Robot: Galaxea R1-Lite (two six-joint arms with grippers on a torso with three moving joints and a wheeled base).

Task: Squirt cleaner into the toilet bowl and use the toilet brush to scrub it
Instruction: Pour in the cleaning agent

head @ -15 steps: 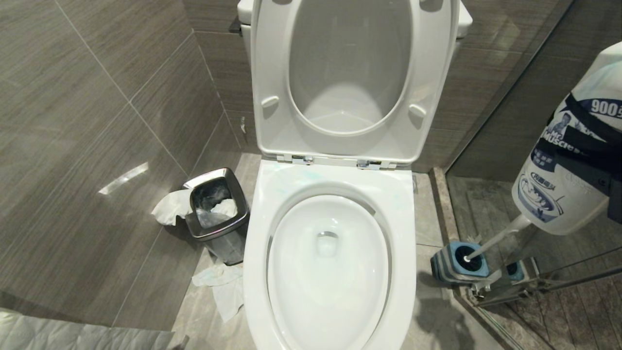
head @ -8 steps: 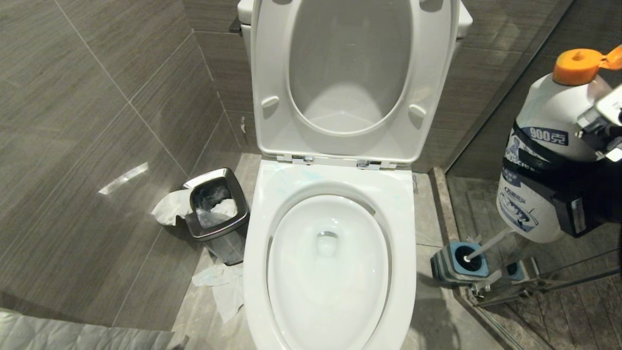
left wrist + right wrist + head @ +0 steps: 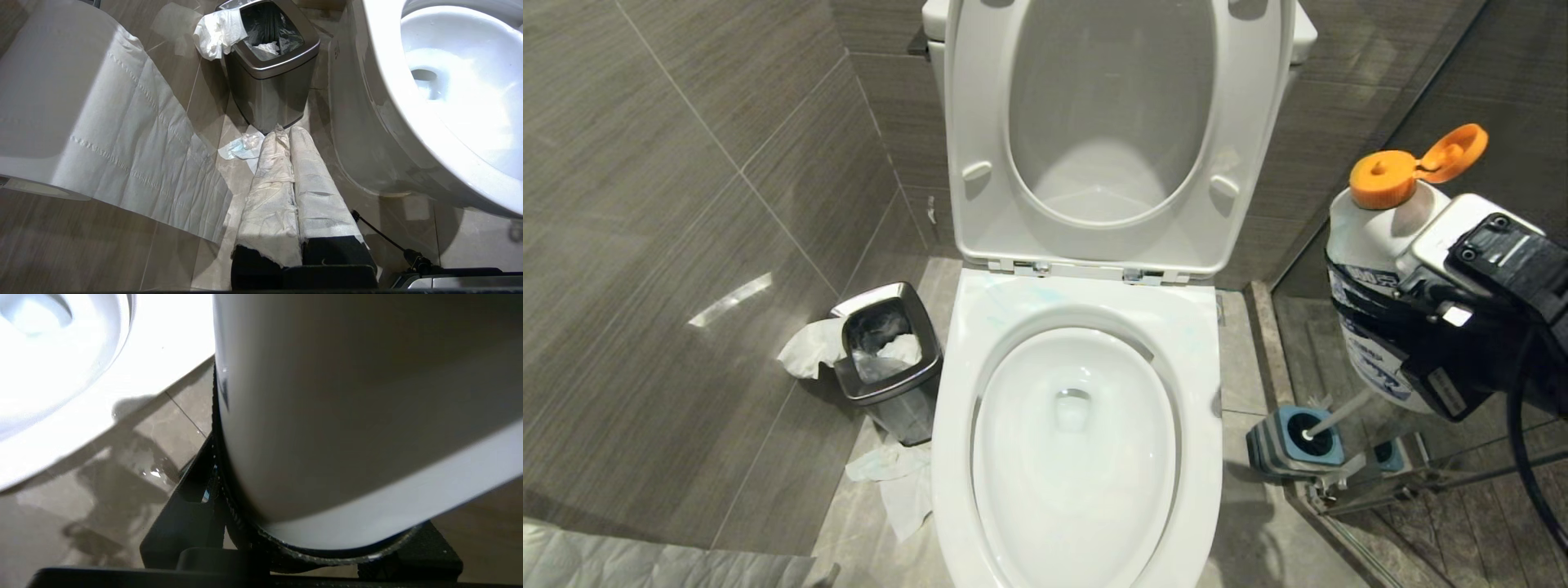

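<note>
This was a bathroom, most likely a toilet cubicle beside a shower. A white toilet bowl (image 3: 1078, 457) stood with seat and lid raised against a wall of grey-brown tiles (image 3: 670, 204). A small steel bin (image 3: 886, 359) stuffed with paper sat on the tiled floor (image 3: 1258, 539), with crumpled tissue (image 3: 894, 482) lying around it. A toilet paper roll (image 3: 61, 102) hung with its sheet trailing. A toilet brush (image 3: 1335, 411) sat in its holder (image 3: 1290, 445) beside a glass partition (image 3: 1462, 457).
</note>
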